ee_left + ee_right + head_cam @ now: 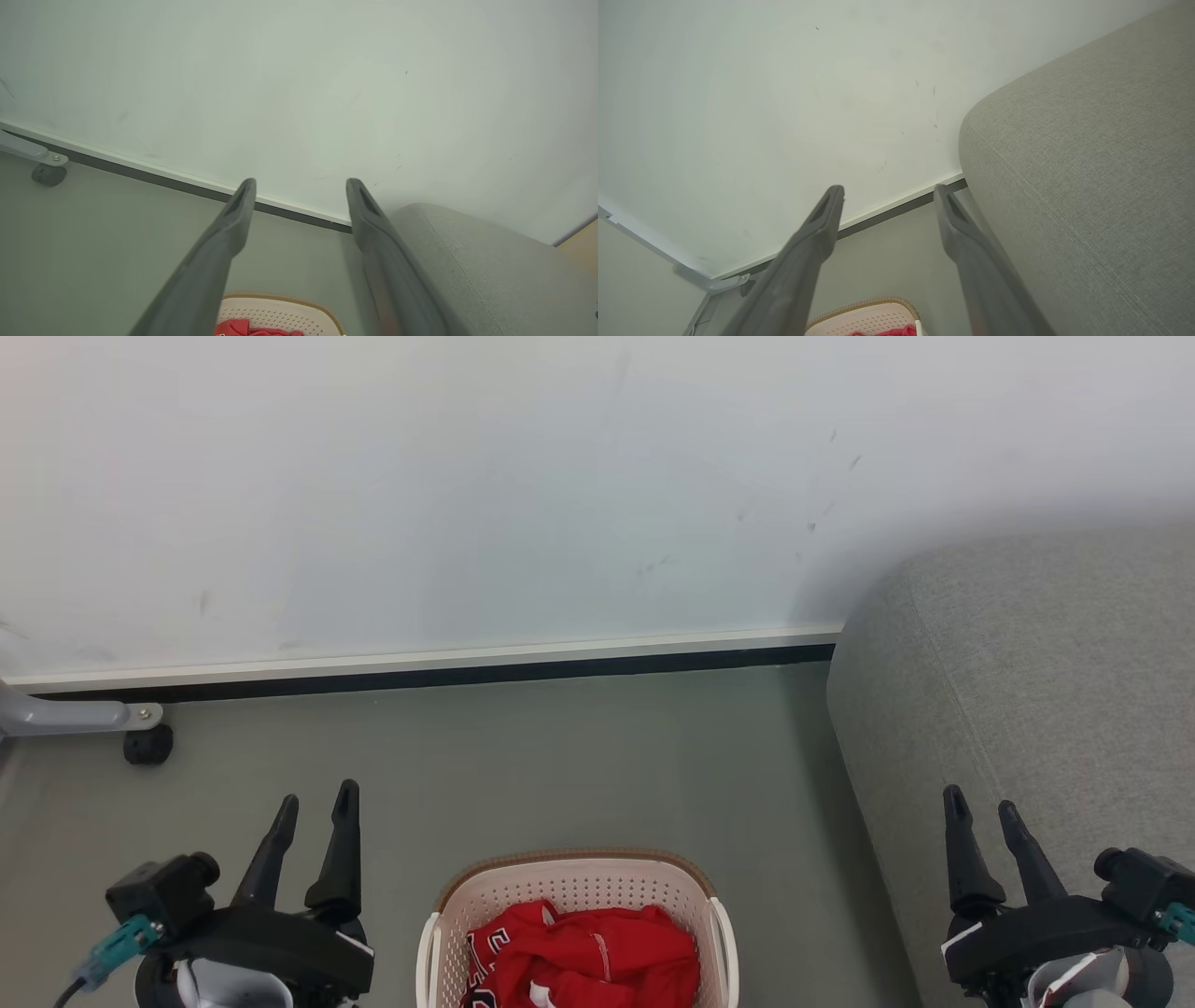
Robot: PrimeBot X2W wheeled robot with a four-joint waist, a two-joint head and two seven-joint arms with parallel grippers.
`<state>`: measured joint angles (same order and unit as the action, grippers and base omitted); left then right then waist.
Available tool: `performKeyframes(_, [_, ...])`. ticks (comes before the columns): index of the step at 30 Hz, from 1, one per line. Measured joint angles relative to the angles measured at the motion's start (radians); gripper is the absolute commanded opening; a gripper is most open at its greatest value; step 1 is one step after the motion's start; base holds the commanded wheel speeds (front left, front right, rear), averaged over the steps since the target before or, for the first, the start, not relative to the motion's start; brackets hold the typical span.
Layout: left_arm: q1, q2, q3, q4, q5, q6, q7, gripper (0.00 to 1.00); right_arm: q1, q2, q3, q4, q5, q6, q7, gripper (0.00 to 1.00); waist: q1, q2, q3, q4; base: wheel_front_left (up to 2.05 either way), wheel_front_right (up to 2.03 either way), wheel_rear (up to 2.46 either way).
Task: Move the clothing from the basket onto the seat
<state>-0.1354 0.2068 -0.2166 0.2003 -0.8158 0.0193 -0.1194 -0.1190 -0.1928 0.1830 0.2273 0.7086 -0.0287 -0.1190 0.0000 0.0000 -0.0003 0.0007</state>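
The red clothing point(583, 957) lies bunched inside the cream basket point(569, 882), which stands on the floor at the bottom centre of the head view. The grey seat point(1027, 691) rises to the right of the basket. My left gripper point(317, 803) hovers open at the lower left, left of the basket, with nothing between its fingers. My right gripper point(982, 807) is open at the lower right, in front of the seat. In the left wrist view the left gripper point(301, 184) points toward the wall, with the basket point(280, 312) and clothing point(233, 328) at the bottom edge. From the right wrist, the right gripper point(888, 191), basket point(868, 322) and seat point(1087, 163) show.
A white wall with a dark baseboard point(420, 677) runs across the back. A grey metal leg with a black caster point(147, 744) stands at the far left. Grey-green floor point(560, 765) lies between the basket and the wall.
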Motion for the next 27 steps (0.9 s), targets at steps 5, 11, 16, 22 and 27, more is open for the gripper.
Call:
performKeyframes(5, [0.000, 0.005, -0.018, -0.001, 0.063, 0.017, -0.015, 1.00, 0.000, -0.004, 0.023, 0.006, -0.067, -0.016, -0.016, 1.00, 0.0000, 0.0000, -0.001, 0.001, 0.00, 0.00, 0.00])
performKeyframes(11, [0.003, 0.006, -0.022, -0.003, 0.126, 0.036, -0.035, 1.00, 0.000, -0.011, 0.047, 0.014, -0.149, -0.033, -0.033, 1.00, 0.0000, 0.0000, -0.002, 0.003, 0.00, 0.00, 0.00])
performKeyframes(16, [0.018, 0.006, -0.028, -0.008, 0.175, 0.053, -0.051, 1.00, -0.001, -0.016, 0.064, 0.021, -0.214, -0.043, -0.049, 1.00, 0.0000, 0.0000, -0.003, 0.004, 0.00, 0.00, 0.00])
performKeyframes(22, [0.023, 0.007, -0.039, -0.010, 0.241, 0.070, -0.068, 1.00, -0.012, -0.021, 0.078, 0.032, -0.277, -0.060, -0.069, 1.00, 0.0000, 0.0000, -0.004, 0.005, 0.00, 0.00, 0.00])
performKeyframes(27, [0.028, 0.008, -0.047, -0.013, 0.300, 0.087, -0.086, 1.00, -0.012, -0.021, 0.095, 0.038, -0.336, -0.075, -0.090, 1.00, 0.0000, 0.0000, -0.004, 0.007, 0.00, 0.00, 0.00])
